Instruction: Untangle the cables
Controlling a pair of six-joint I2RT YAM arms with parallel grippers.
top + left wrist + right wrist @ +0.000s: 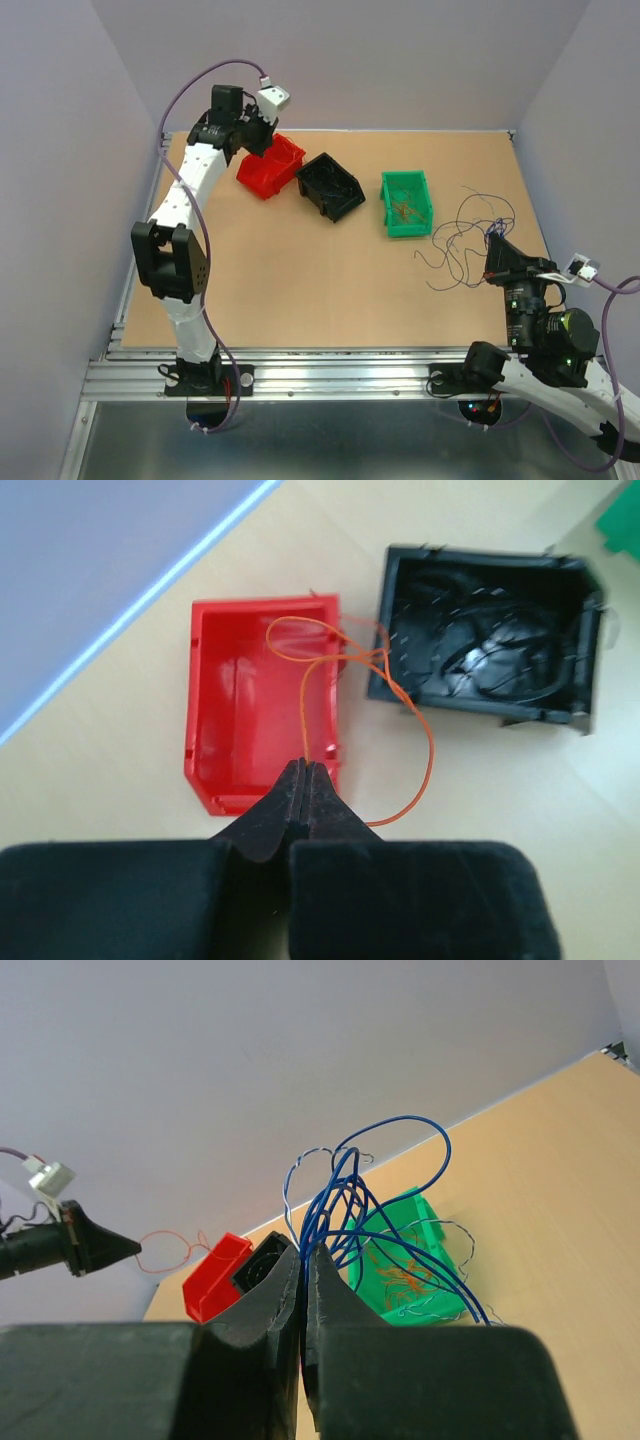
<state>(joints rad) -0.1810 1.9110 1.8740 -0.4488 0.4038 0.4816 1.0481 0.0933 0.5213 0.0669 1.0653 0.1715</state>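
My left hand [303, 778] is pinched closed on a thin orange wire [428, 750]. It sits in the upper left of the overhead view, above the red bin [225, 710]. In my left wrist view the wire rises from the fingertips and loops over the bin's open middle. It then crosses itself near the bin's upper right corner and curves back down past the bin's right side toward the hand. Just to the right of the red bin sits the black bin [383, 645], with dark strands coiled inside it.

My right hand [303, 1260] is at the lower right of the overhead view, clamped closed on a bunch of blue wires [325, 1200]. In my right wrist view they arch up out of the fingertips. Beyond them is the green bin [428, 1228], holding a few orange-brown strands. In the overhead view, the held wires hang in the air between the green bin and my right hand.
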